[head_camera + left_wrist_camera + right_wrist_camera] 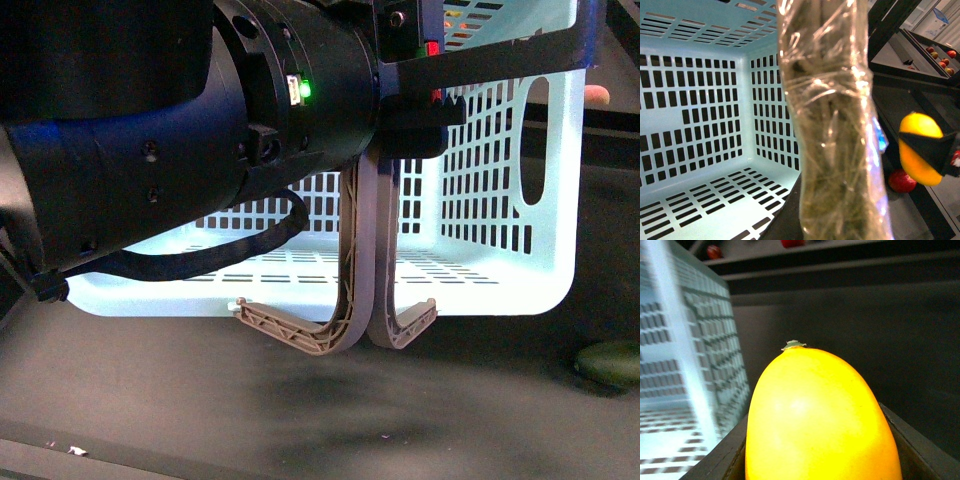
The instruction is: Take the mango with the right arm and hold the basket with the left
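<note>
One basket (500,200), pale turquoise and slotted, fills the front view's centre and right; probably light and stiff. One left arm (150,130), upper left, has its left fingers (425,105) at the basket rim; whether they are clenched cannot be told. One mango (820,425), lower centre of the right wrist view, just beside the basket wall, is clasped between the right fingers (910,450). Smooth and likely slippery, it is best gripped across its broad middle.

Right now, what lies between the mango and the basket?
The right wrist view shows one right finger and a dark gap above it between the mango and the basket wall. In the left wrist view a wrapped bar partly hides that stretch.
</note>
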Robot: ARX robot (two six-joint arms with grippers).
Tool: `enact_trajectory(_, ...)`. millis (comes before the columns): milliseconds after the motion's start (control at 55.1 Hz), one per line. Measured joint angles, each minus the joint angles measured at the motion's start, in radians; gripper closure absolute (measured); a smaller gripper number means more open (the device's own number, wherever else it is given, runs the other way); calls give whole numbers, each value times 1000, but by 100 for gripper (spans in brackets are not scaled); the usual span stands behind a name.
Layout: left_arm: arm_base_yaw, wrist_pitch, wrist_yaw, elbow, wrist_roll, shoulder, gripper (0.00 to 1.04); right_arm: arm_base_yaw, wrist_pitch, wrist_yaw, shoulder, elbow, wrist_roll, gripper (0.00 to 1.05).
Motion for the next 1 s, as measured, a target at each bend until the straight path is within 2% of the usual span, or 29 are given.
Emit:
enact_trajectory(145,0,0,0,0,0,0,100,137,-17,50,-80,4,69,46)
enact_trajectory(291,0,0,-1,0,0,0,100,333,-37,146,-61,49,94,47)
enact_trajectory(436,0,0,0,0,0,0,100,436,-24,198,-12,105,103,47)
enact_trajectory(636,0,0,0,0,0,0,100,521,-17,249,66,166,109,47)
enact_trajectory(854,0,0,-1,0,0,0,100,562,28,299,121,195,123,46)
enact_trajectory(999,0,0,-1,0,0,0,100,565,79,322,127,195,145,26)
